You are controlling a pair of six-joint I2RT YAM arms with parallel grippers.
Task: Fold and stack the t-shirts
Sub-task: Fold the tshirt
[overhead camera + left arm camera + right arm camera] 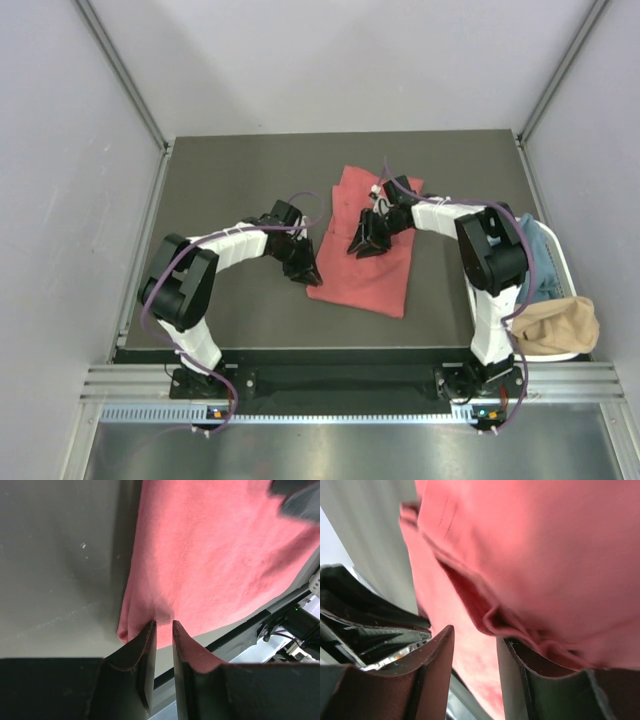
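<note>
One shirt in work: the red shirt (375,280) lies on the table (230,190), a little right of centre, running from near the far edge toward the near edge.
Condition of the red shirt: spread mostly flat, roughly a long rectangle; no finished fold can be made out, and a bunched ridge of cloth shows in the right wrist view.
Left gripper (308,272): at the shirt's near-left corner. The jaws are drawn almost together with nothing caught between the tips. The corner lies on the table.
Right gripper (362,243): over the middle of the red shirt. The jaws stand apart with the bunched ridge just at the tips and nothing clamped between them. This view is blurred.
Waiting shirts: a blue shirt (540,255) and a tan shirt (555,325) sit in the basket (567,265) at the right edge, by the near-right corner. The tan one hangs over the basket's near rim.
Stack: none visible anywhere on the table.
Progress, as judged: early. The first shirt is at most partly folded.
Left to do, as judged: finish folding the red shirt, set it down as the base of the stack, then take out, fold and stack the other two.
</note>
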